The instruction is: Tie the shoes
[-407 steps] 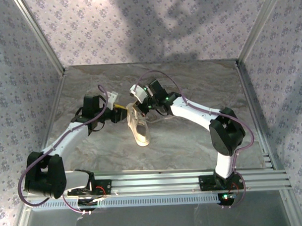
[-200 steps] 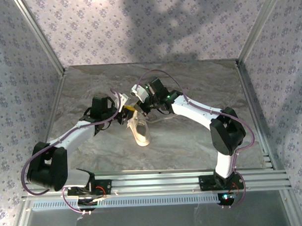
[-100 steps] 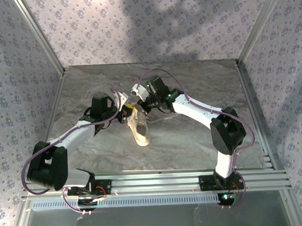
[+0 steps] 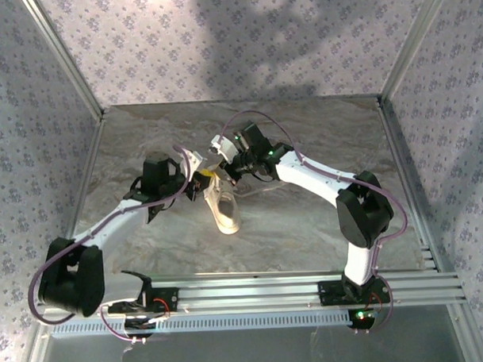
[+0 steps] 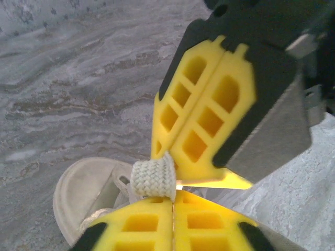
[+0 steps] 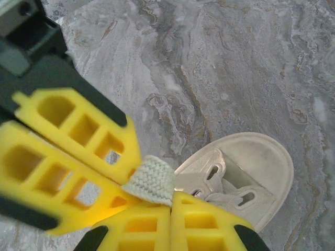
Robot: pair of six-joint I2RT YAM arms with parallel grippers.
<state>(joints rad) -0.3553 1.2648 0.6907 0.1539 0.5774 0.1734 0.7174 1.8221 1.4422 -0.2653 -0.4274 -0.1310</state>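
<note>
sneaker half hidden behind yellow fingers, lace ends pinched from sight

a grey marbled table takes up the middle of the overhead view. a small cream shoe lies on it just left of centre. a thin white lace trails over the surface to the shoe's right. a ribbed metal rail crosses the lower edge.

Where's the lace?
Top view, centre, at the far end of the shoe: the lace is pinched between the left end effector and right end effector.
</note>
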